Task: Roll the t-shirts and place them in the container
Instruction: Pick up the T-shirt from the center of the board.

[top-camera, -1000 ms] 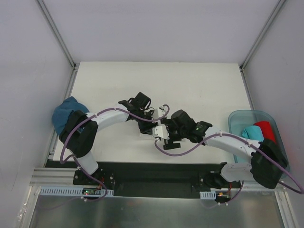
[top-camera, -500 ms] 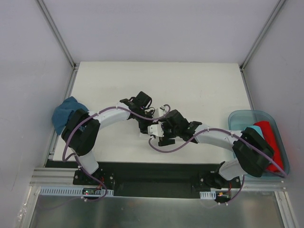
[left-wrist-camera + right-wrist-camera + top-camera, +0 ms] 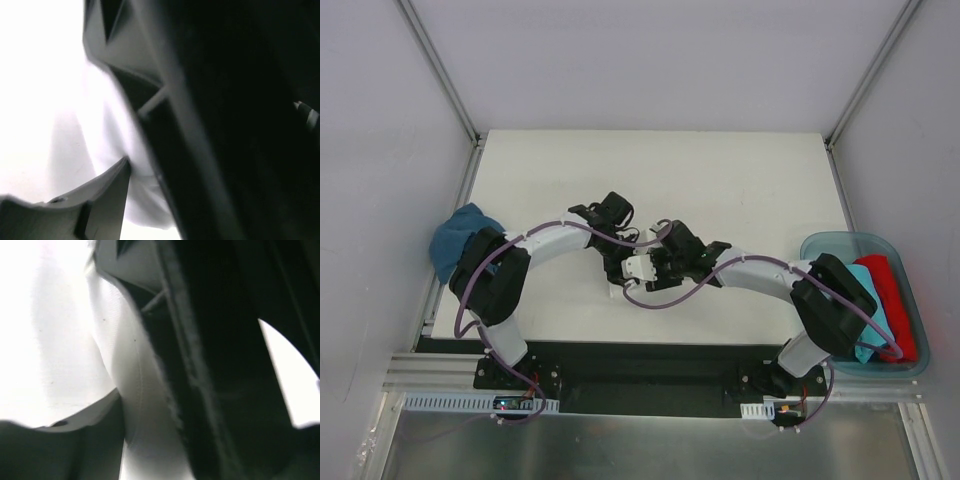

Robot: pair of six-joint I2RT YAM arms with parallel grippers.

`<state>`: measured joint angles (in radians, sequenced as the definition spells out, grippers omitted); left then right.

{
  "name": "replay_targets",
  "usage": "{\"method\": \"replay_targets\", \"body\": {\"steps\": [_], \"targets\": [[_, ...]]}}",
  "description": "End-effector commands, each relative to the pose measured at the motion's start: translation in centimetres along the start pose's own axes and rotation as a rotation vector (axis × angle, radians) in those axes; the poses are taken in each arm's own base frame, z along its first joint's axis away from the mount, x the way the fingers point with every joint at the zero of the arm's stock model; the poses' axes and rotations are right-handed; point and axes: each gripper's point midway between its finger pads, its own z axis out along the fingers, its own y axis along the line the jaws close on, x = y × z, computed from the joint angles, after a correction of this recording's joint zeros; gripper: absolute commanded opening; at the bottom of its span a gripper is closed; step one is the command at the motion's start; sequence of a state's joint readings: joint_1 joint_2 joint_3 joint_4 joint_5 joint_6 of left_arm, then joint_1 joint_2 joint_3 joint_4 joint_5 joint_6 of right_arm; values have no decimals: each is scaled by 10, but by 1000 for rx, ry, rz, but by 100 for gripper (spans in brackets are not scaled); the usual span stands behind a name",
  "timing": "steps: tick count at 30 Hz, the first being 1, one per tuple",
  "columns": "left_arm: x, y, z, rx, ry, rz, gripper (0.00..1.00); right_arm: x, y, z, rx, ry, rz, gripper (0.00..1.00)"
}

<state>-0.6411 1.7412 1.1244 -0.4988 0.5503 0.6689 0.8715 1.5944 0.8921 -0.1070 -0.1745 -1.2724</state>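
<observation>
Between the fingers of the left gripper [image 3: 620,262], a fold of the white t-shirt [image 3: 112,150] is sitting clamped, just as a second ago. The right gripper [image 3: 642,268] is the one that is changing. It is arriving just beside the left one, and its jaws are narrowing from wide apart onto the same fold, which is now filling their gap. I am judging that both are pinching the cloth, so the rolling is continuing with two holds.
</observation>
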Motion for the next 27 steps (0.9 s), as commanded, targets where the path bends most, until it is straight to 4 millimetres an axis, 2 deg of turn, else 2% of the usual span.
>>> {"method": "replay_targets", "body": {"steps": [1,2,5,6,7,8,9,10,12,13,15,19,23,27], "targets": [[-2,-9,8,28,33,0,45,15,99,8,-422,43,-166,36],[-6,-8,4,15,22,-3,45,17,105,6,-452,49,-167,29],[-20,9,-19,-43,-29,-44,46,15,104,5,-470,51,-157,16],[-21,23,-33,-79,-52,-81,47,14,101,5,-465,55,-150,14],[-30,33,-47,-112,-83,-90,47,15,99,4,-460,65,-143,11],[-34,40,-63,-143,-107,-112,47,16,95,2,-451,77,-131,6],[-43,51,-79,-183,-135,-110,47,17,90,0,-433,86,-122,3],[-39,67,-98,-243,-152,-142,47,19,83,-2,-407,108,-98,1],[-47,82,-130,-326,-197,-128,48,21,70,-11,-361,119,-63,1],[-44,92,-145,-368,-212,-141,49,19,63,-15,-342,114,-39,1],[-51,99,-168,-424,-242,-119,50,17,54,-27,-315,109,-11,1],[-59,102,-196,-488,-284,-99,51,10,41,-40,-278,114,21,1],[-87,75,-209,-400,-409,-59,56,13,38,-44,-263,125,23,1],[-99,72,-219,-399,-447,-87,56,13,34,-49,-250,134,47,1]]}}
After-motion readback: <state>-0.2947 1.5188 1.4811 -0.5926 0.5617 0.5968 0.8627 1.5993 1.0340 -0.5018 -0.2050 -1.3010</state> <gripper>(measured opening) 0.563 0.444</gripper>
